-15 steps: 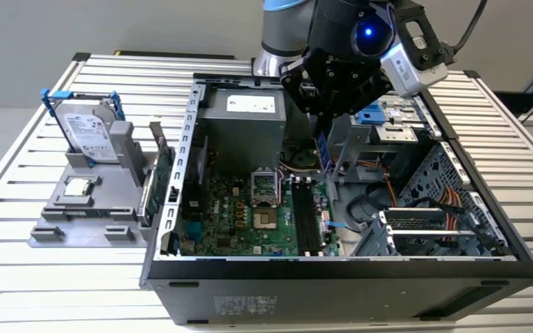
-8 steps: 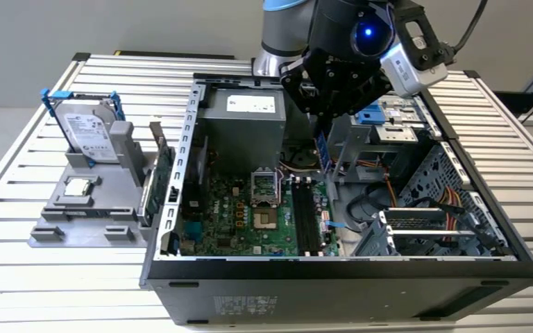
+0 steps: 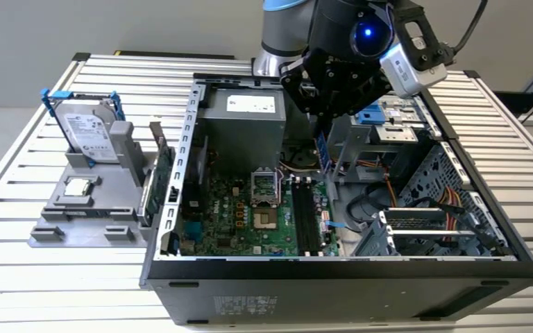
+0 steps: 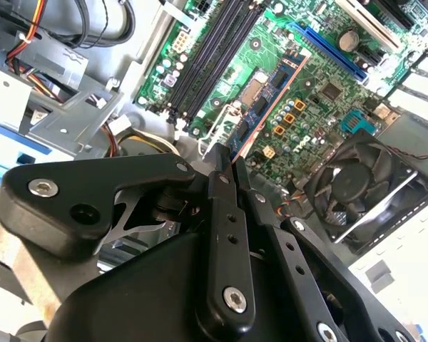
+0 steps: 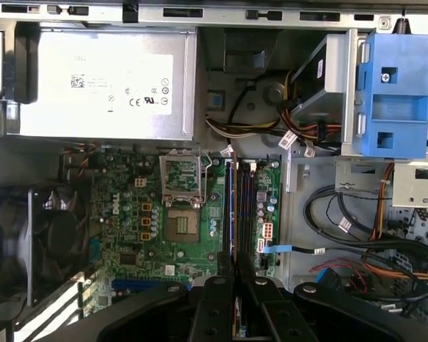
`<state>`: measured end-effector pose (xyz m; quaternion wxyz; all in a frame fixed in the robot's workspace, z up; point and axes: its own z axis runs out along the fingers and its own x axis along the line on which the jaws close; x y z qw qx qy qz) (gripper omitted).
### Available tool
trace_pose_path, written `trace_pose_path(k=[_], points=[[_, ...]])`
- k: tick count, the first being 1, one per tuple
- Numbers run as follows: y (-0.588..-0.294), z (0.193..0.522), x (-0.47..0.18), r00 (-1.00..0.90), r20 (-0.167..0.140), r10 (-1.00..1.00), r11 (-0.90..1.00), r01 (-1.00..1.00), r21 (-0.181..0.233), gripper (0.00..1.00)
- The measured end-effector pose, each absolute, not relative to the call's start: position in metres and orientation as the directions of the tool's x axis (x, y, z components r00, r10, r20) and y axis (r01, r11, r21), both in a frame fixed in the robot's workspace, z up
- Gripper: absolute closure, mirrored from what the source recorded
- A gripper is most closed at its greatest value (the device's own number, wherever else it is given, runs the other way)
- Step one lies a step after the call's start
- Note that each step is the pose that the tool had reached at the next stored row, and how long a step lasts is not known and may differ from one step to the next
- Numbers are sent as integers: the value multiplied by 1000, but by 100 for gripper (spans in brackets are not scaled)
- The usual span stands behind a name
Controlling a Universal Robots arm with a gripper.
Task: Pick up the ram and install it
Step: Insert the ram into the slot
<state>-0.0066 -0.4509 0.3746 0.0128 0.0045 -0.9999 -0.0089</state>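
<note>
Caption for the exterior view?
Tool holds the ram above the open computer case.

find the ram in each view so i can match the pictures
Exterior view: the ram hangs from the gripper above the open case.
Second wrist view: the ram runs out from the fingertips, alongside the slots.
First wrist view: the ram is seen edge-on, over the slots.
Shared landmark: the black slots on the board.

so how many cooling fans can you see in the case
1: a black case fan beside the motherboard, in the first wrist view. More may be hidden, for example inside the power supply.
</note>
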Motion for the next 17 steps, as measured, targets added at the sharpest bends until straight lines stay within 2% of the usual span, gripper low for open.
trace_pose_path(k=[17], points=[[-451,369,-7,-1000,24,-17,1000,-17,18,100]])
